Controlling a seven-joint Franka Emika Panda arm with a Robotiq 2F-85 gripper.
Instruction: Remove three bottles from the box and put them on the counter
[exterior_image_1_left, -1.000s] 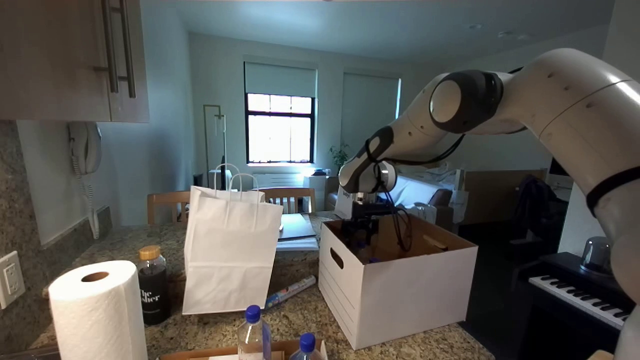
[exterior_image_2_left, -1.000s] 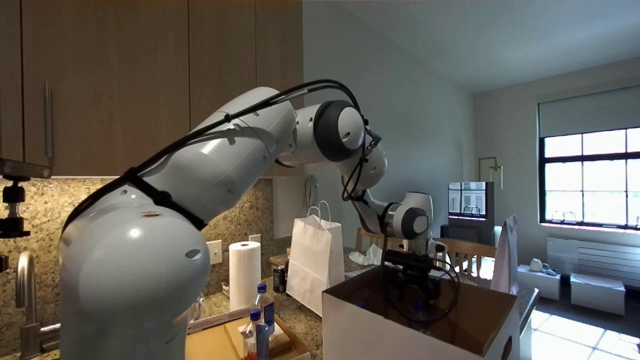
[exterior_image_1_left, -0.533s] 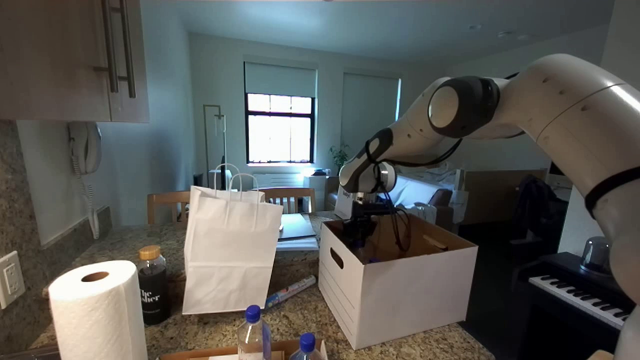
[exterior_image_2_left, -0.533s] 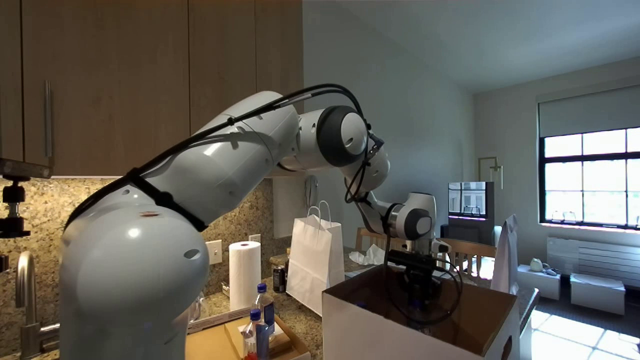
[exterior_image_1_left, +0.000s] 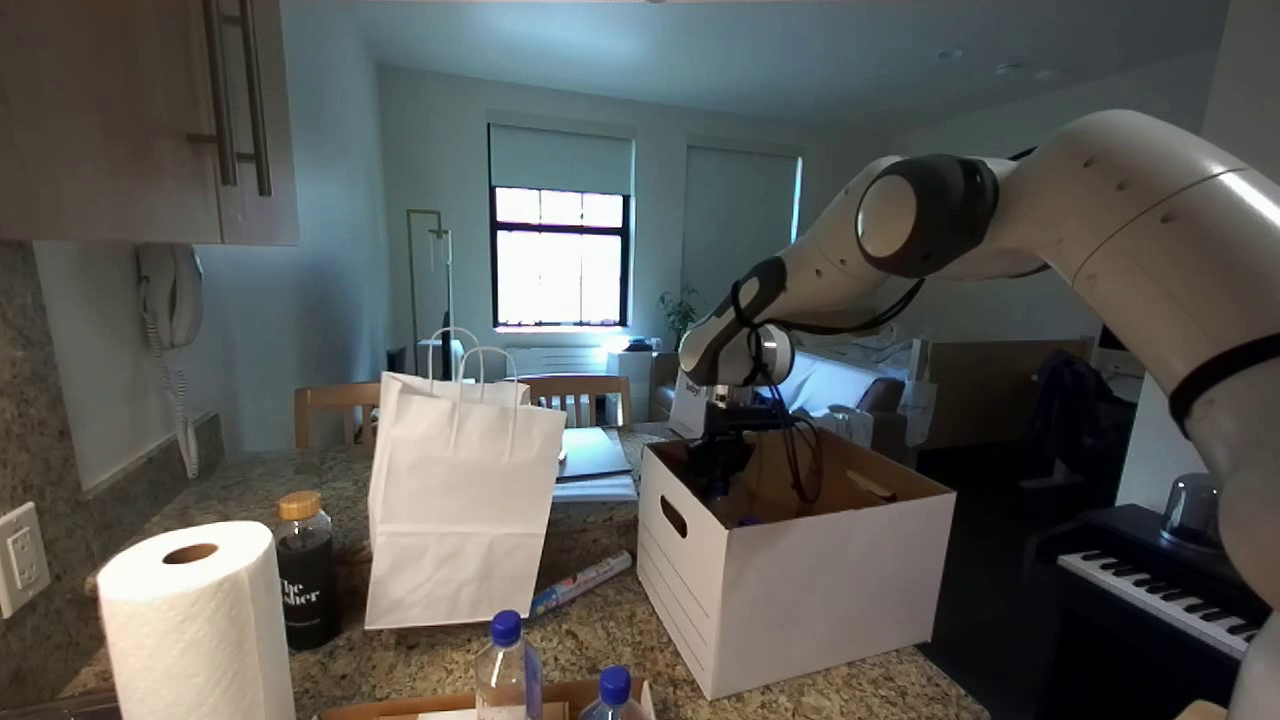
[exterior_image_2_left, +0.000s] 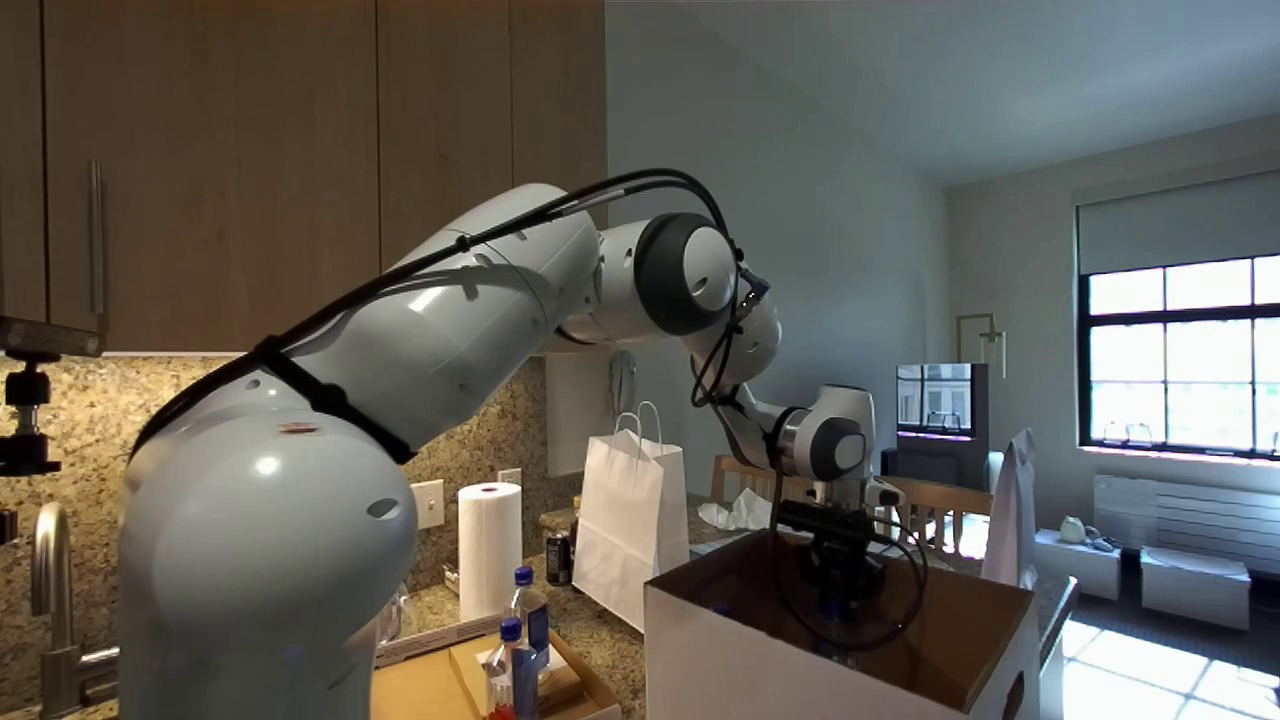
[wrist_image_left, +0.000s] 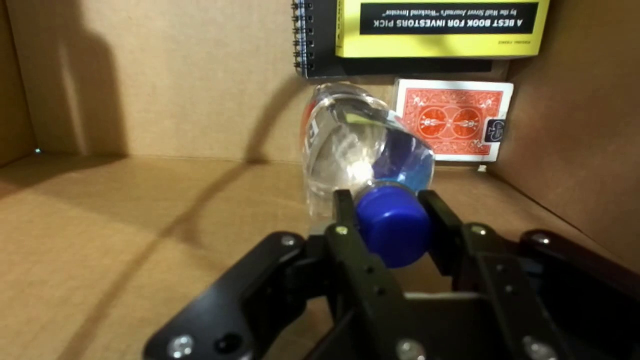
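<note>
In the wrist view a clear bottle (wrist_image_left: 345, 145) with a blue cap stands inside the box (wrist_image_left: 190, 90), leaning away from the camera. My gripper (wrist_image_left: 389, 215) is shut on it, one finger pressed on either side of the cap. From outside, the white box (exterior_image_1_left: 830, 590) hides the lower part of this bottle, and the gripper (exterior_image_2_left: 838, 592) reaches in below the rim. Another blue cap (exterior_image_1_left: 748, 520) shows faintly in the box. Two more bottles, one taller-looking (exterior_image_1_left: 507, 665) and one nearer (exterior_image_1_left: 614, 695), stand at a shallow cardboard tray on the granite counter (exterior_image_1_left: 600, 640).
Inside the box lie a yellow book (wrist_image_left: 440, 45), a spiral notebook (wrist_image_left: 320, 62) and a red card deck (wrist_image_left: 452, 120). Outside stand a white paper bag (exterior_image_1_left: 465, 510), a paper towel roll (exterior_image_1_left: 195, 620) and a dark bottle (exterior_image_1_left: 305, 590). A cable loop (exterior_image_2_left: 905, 620) hangs into the box.
My gripper's fingers were apart and have come together on the blue cap. The arm has sunk slightly, and the gripper has shifted a little. The other bottles and the box have stayed put.
</note>
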